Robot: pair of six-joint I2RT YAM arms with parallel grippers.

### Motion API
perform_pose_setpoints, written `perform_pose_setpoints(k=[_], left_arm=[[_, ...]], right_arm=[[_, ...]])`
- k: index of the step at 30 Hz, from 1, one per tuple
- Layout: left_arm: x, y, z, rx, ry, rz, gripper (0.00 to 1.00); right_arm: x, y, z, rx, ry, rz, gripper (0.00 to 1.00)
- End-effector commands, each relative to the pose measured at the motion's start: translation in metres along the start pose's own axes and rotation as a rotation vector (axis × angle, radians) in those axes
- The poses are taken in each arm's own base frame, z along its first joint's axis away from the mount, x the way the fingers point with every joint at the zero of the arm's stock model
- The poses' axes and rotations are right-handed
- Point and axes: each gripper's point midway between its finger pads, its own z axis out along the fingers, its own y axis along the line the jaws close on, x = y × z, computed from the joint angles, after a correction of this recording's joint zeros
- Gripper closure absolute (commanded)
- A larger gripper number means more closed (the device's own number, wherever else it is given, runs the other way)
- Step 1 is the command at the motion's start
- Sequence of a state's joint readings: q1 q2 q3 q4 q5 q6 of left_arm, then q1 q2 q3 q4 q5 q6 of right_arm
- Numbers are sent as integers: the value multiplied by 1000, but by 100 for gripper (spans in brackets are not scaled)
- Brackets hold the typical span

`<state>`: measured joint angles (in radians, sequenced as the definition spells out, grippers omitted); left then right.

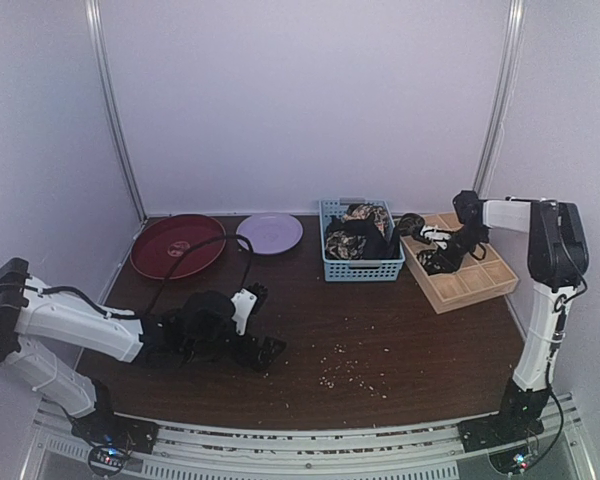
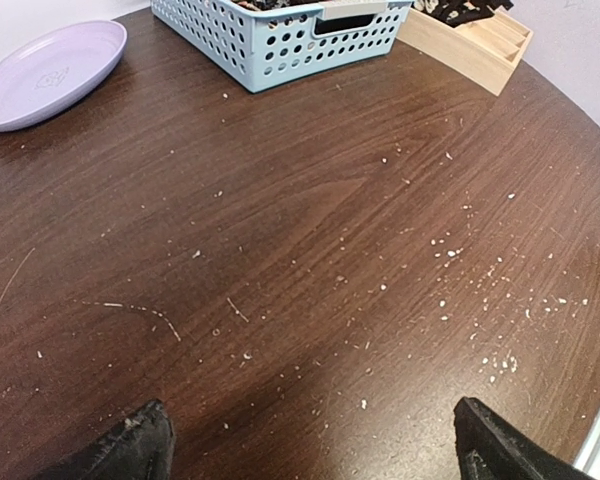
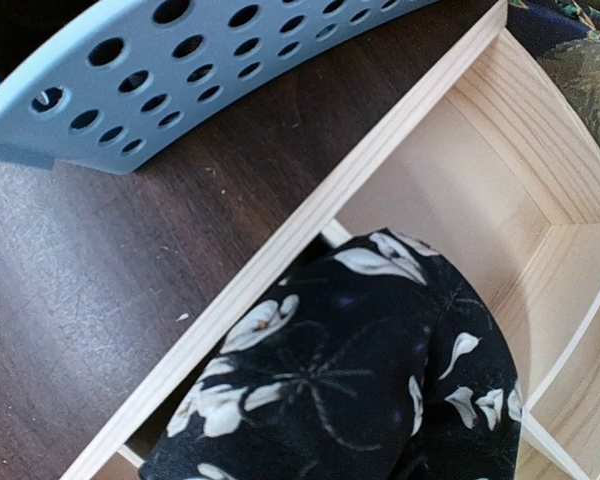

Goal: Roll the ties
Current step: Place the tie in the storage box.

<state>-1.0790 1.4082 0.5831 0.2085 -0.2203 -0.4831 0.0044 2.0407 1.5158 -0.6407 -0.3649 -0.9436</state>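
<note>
A rolled black tie (image 3: pixel 360 370) with white flowers fills the lower right wrist view and hides the fingers. It hangs just over the middle left cell of the wooden gridded tray (image 3: pixel 280 250). In the top view my right gripper (image 1: pixel 445 250) is shut on this tie above the tray (image 1: pixel 470 285). More ties (image 1: pixel 358 235) lie heaped in the blue basket (image 1: pixel 363 270), and one (image 1: pixel 410 222) droops between basket and tray. My left gripper (image 1: pixel 265 320) sits low over the table, wide open, its black fingertips (image 2: pixel 140 445) far apart with nothing between them.
A dark red plate (image 1: pixel 177 245) and a lavender plate (image 1: pixel 269 232) lie at the back left. Pale crumbs (image 1: pixel 345 370) speckle the brown table in front of the basket. White walls close in the back and sides.
</note>
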Motion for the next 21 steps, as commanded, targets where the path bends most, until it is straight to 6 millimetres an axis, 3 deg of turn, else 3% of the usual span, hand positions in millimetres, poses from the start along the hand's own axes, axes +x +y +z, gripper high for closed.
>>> perform_pose_setpoints(k=[1,4,8,11,16,21], left_arm=[[-18,-6,3,22,-46,-32,2],[-19,-8,2,34,-48,-36,2],[-15,-6,1,33,-47,-37,2],[-12,-5,-1,32,-44,-40,2],[-9,0,-4,18,-50,-46,2],[-12,-5,-6,46,-65,-41,2]], right_arm=[[27,32,-15,-43,83,73,66],[27,35,-16,-27,60,70,60],[20,23,-13,28,20,73,58],[23,19,-6,24,48,69,63],[38,40,-14,-56,137,50,65],[39,57,-15,-67,174,32,65]])
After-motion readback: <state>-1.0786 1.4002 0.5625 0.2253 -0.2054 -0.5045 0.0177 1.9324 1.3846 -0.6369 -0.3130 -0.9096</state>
